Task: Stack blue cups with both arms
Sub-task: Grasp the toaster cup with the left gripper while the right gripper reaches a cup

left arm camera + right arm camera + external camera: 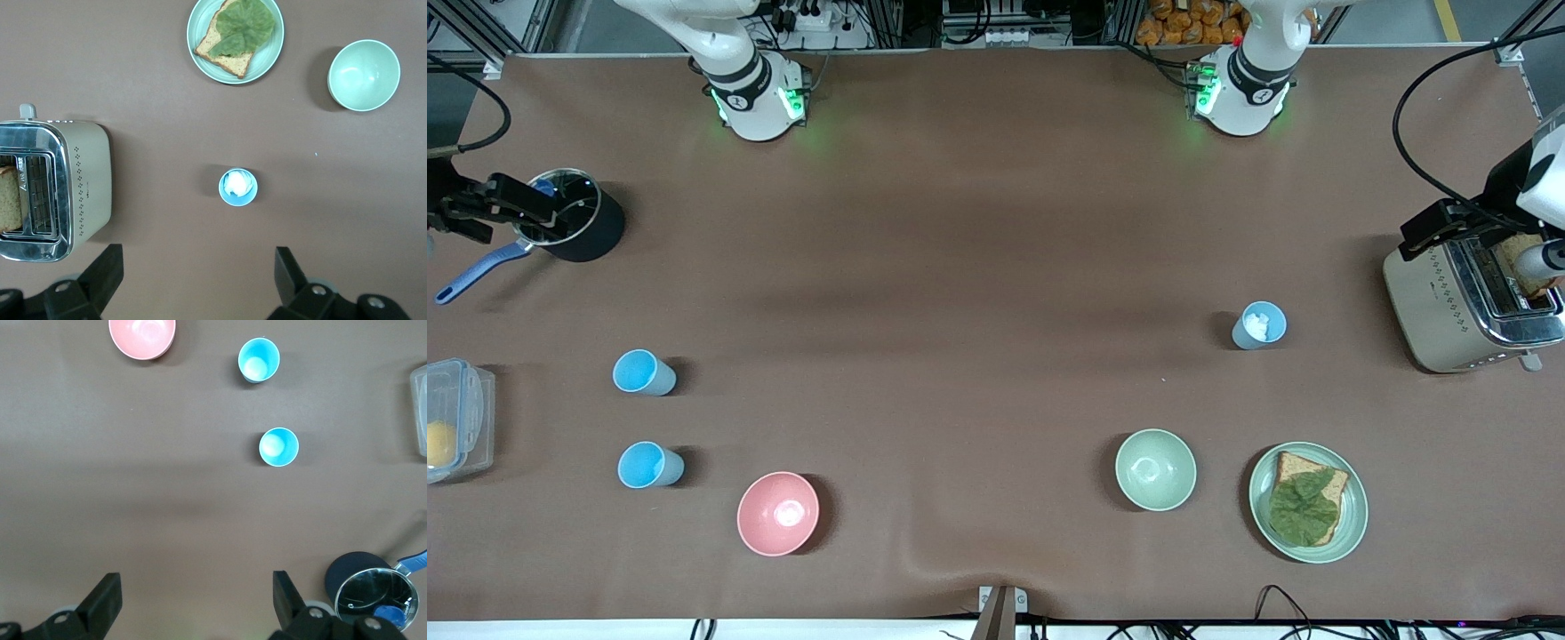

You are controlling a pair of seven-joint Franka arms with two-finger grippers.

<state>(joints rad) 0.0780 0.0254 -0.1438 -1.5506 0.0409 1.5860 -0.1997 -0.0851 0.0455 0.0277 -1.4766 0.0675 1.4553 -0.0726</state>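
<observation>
Blue cups: three small smooth plastic tumblers with tapered grey-blue sides and bright sky-blue insides, all upright on the table and none stacked. Two stand toward the right arm's end: one blue cup [642, 372] [279, 446] and a second blue cup [648, 465] [259, 359] nearer the front camera. The third blue cup [1260, 324] [238, 187] stands toward the left arm's end, with something white inside it that is hard to identify.
Left gripper: the left gripper [198, 283] hangs high over the table beside the toaster, fingers spread wide and holding nothing; the third cup lies below, between its fingertips as its wrist view shows, well apart from them.
Right gripper: the right gripper [197, 603] hangs over the table beside the saucepan, fingers likewise wide apart and bare; the two cups lie well clear of it.
Surface: brown matte table cover [978, 267], slightly wrinkled at the front edge.
Other shapes: round glossy pink bowl [777, 513]; pale green bowl [1155, 468]; green plate [1352, 516] carrying a bread slice [1334, 487] topped by a crinkled lettuce leaf [1303, 511]; shiny metal toaster [1449, 307] with bread in a slot; black saucepan [578, 227] with a blue handle.
Cut off: clear plastic container [458, 418] at the frame edge, a yellow item inside unclear.
</observation>
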